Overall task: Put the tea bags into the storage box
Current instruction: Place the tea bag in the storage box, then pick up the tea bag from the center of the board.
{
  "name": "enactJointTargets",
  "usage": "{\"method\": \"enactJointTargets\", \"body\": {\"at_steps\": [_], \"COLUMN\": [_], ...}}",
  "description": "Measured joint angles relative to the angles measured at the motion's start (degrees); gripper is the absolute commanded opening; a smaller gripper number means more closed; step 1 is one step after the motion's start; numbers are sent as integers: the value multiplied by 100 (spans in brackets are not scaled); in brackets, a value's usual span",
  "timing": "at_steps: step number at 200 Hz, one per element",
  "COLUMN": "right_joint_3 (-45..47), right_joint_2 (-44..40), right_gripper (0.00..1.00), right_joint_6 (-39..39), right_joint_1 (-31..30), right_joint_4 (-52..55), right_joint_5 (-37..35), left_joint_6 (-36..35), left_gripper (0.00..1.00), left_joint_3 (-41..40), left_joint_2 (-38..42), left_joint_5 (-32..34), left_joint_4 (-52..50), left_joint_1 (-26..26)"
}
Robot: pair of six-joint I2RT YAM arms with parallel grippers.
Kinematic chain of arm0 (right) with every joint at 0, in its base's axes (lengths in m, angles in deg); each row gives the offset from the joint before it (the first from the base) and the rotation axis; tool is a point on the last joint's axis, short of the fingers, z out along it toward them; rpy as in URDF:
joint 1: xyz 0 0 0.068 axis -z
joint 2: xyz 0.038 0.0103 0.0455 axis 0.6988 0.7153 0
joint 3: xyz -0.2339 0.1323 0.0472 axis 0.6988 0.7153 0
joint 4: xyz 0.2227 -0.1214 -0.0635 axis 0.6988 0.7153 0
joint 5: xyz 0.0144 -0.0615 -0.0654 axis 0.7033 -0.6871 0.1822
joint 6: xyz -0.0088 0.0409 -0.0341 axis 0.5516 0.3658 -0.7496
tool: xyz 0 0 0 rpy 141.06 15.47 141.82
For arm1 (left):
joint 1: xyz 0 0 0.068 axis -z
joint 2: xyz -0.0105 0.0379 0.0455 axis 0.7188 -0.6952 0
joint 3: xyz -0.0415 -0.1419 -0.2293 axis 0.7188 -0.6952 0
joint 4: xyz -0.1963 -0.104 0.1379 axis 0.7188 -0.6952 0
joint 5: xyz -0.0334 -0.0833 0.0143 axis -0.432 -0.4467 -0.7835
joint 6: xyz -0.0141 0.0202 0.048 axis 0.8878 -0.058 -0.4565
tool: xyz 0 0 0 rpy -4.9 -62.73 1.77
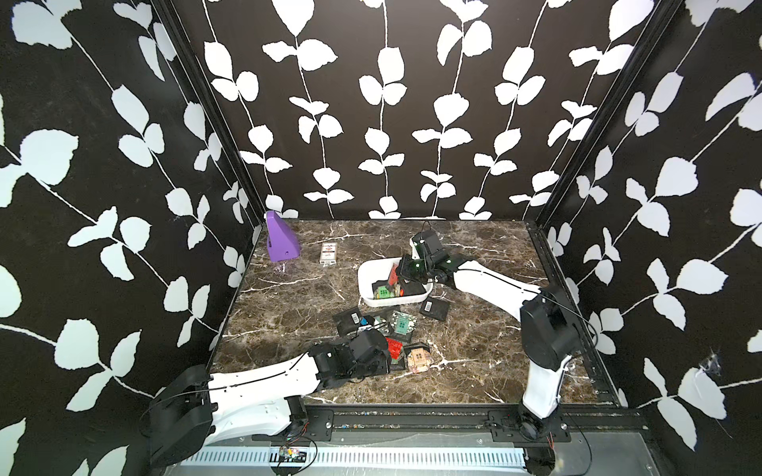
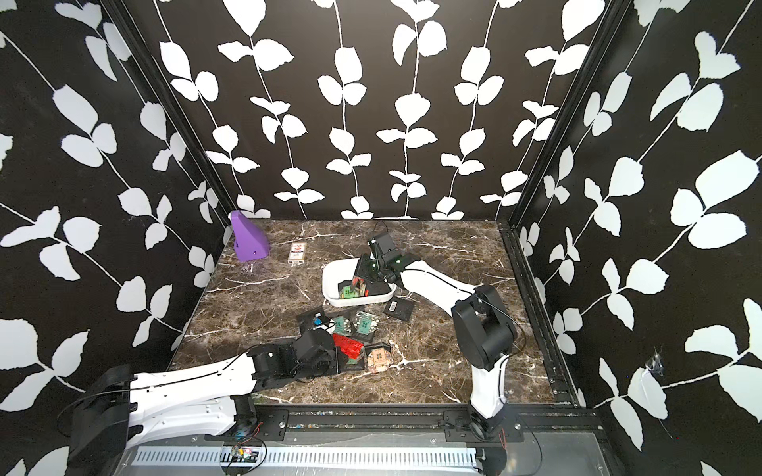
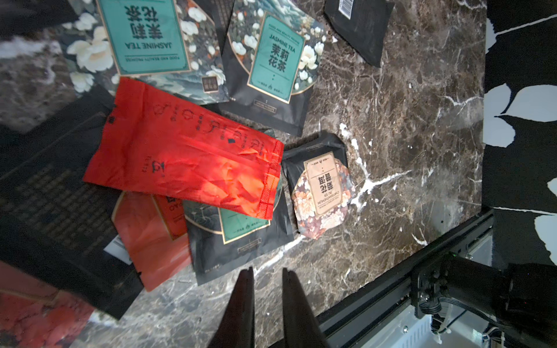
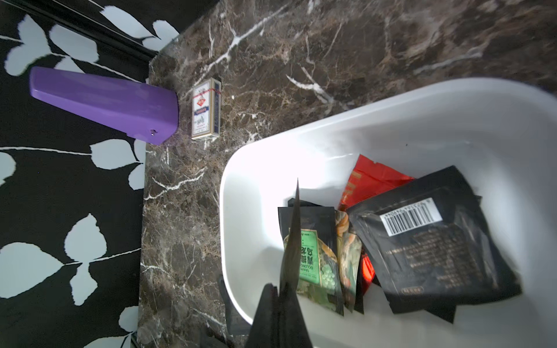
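Along the bottom edge of both top views: a slotted metal strip (image 1: 371, 456) and a black rail (image 1: 412, 417) carried the two arm bases.
Surface: a glossy brown marble tabletop (image 1: 474, 362) with white veins filled the lower middle of the frame.
Left arm (image 1: 264, 377): it reached in from the lower left, low over the near pile.
Left gripper (image 3: 268, 271): its fingers were slightly parted with nothing between them, over bare marble just beside the pile's near edge.
Near pile: loose tea bags (image 1: 396, 325) overlapped at frame centre. A red sachet (image 3: 187, 153) lay on top, a floral sachet (image 3: 322, 186) just beside it, and two jasmine sachets (image 3: 271, 57) beyond.
Lone black sachet (image 1: 433, 308): it lay barcode up, just beside the tub's front right corner.
Storage box (image 1: 365, 280): the white tub stood on the marble just above the pile. Several tea bags were spread along its near side, among them a black barcode one (image 4: 434, 241), a green one (image 4: 316, 256) and a red one (image 4: 370, 180).
Right arm (image 1: 490, 284): it bent in from the lower right to the tub.
Right gripper (image 4: 278, 290): it was clamped on a held sachet (image 4: 294, 241), seen edge-on over the tub's interior.
Far left corner: a purple wedge (image 1: 280, 239) stood upright, with a white packet (image 1: 328, 252) flat near its right.
Room: three black walls (image 1: 371, 103) bore white leaves on vines, and black posts (image 1: 206, 136) ran up the corners.
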Motion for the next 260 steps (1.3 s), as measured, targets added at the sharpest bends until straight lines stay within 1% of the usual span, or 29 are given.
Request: {"method": "enactJointTargets", "body": {"at_steps": [12,33,58,75,88,94,121,148,163,177,209,233,260], "right_joint_3": [0,0,2,13,37,63,433,1386,2116,2732,3873,4513,4972], "right_joint_2": [59,59,-28,-251,-603,-802,-2024,-3329,-3943,-4347,-5036,-5342,-5309], "right_gripper": [17,31,40,41,42,42,43,43,44,44,45,45,45], "right_joint_6": [-37,-203,-461,-678,-868,-929,-1182,-1152,-992,-774,-105,435,946], "right_joint_1": [2,9,52,94,114,116,122,120,68,-76,-789,-1261,-1593], "right_joint_4": [24,162,468,785,1043,1143,1467,1606,1711,1862,2114,2020,1729], "right_joint_5": [7,-79,-273,-481,-713,-802,-1167,-1235,-1217,-1215,-1270,-1325,-1364], "left_joint_6": [0,-4,-22,-37,-61,-74,-142,-223,-269,-304,-380,-431,-466], "left_gripper": [14,11,7,4,0,0,0,0,0,0,0,0,0], "left_joint_3": [0,0,2,9,33,46,184,396,507,610,852,986,1119], "left_joint_2": [0,-2,-46,-116,-201,-247,-531,-861,-1023,-1174,-1526,-1770,-2063], "left_joint_5": [-2,-15,-50,-107,-133,-151,-260,-391,-457,-514,-627,-723,-868], "left_joint_4": [0,2,7,22,50,72,179,323,385,417,439,463,474], "left_joint_1": [0,0,0,0,0,0,0,0,0,0,7,13,35]}}
